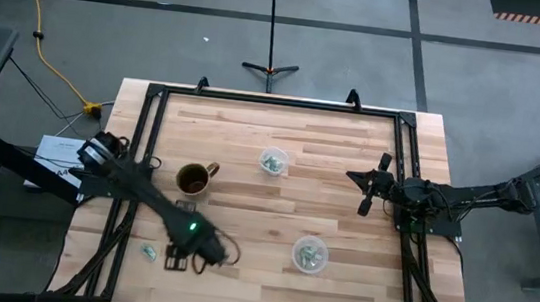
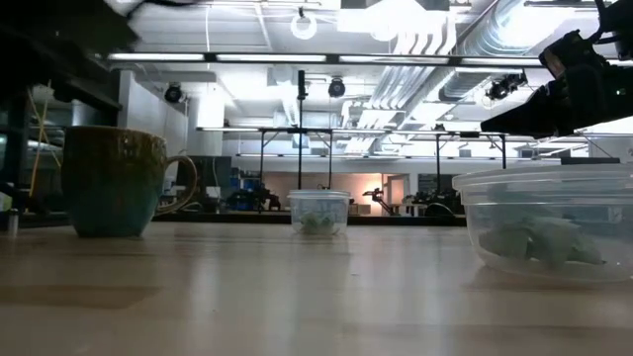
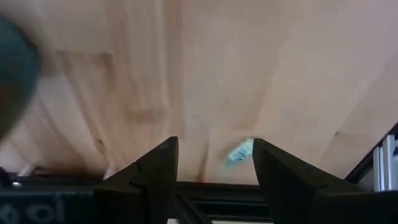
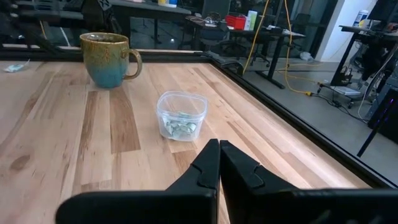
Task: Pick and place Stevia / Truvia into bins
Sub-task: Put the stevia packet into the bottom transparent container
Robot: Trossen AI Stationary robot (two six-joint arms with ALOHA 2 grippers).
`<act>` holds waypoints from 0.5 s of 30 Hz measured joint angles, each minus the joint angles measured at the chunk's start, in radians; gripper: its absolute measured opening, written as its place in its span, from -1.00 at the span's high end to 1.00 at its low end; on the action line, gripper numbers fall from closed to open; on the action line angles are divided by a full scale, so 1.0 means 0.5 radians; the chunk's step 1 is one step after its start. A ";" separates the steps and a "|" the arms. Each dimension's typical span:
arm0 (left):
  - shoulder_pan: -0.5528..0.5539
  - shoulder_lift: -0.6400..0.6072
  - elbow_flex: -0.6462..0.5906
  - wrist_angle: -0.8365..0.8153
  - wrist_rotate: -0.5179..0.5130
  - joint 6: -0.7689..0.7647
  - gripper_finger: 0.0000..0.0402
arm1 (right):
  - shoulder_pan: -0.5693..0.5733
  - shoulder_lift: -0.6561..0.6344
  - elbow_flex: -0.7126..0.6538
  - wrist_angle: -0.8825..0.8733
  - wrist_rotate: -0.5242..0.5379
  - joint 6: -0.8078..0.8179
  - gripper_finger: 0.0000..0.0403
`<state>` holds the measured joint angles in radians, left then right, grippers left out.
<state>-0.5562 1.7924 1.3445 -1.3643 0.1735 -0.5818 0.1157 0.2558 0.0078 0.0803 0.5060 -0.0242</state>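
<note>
One pale green-and-white packet (image 1: 149, 252) lies flat on the wood near the table's near-left corner. My left gripper (image 1: 171, 258) is open, low over the table, just right of that packet. In the left wrist view the packet (image 3: 239, 151) shows just ahead of the open left gripper (image 3: 214, 155), close to one finger, with no touch visible. Two clear cups, one far (image 1: 272, 159) and one near (image 1: 309, 254), each hold several packets. My right gripper (image 1: 366, 196) is shut and hovers by the right edge; its wrist view shows the right gripper (image 4: 219, 155) pointing toward the far cup (image 4: 180, 116).
A brown-gold mug (image 1: 194, 178) with a handle stands left of centre, close to the left arm's forearm. A black frame (image 1: 141, 137) runs along the table's edges. In the low view the mug (image 2: 114, 181) is left and the near cup (image 2: 554, 222) right.
</note>
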 joint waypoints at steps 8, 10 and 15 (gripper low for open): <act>-0.400 0.004 0.000 0.021 -0.028 -0.514 -0.20 | 0.000 0.000 0.000 -0.002 0.000 0.000 1.00; -0.497 0.004 0.000 0.023 -0.071 -0.647 -0.20 | -0.001 0.000 0.000 -0.002 0.000 0.001 0.99; -0.691 0.004 -0.090 0.133 -0.110 -0.845 -0.20 | 0.000 0.000 0.000 -0.003 -0.001 0.044 0.98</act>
<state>-0.9015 1.7943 1.2997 -1.2977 0.1186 -1.0042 0.1155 0.2558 0.0078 0.0789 0.5057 -0.0021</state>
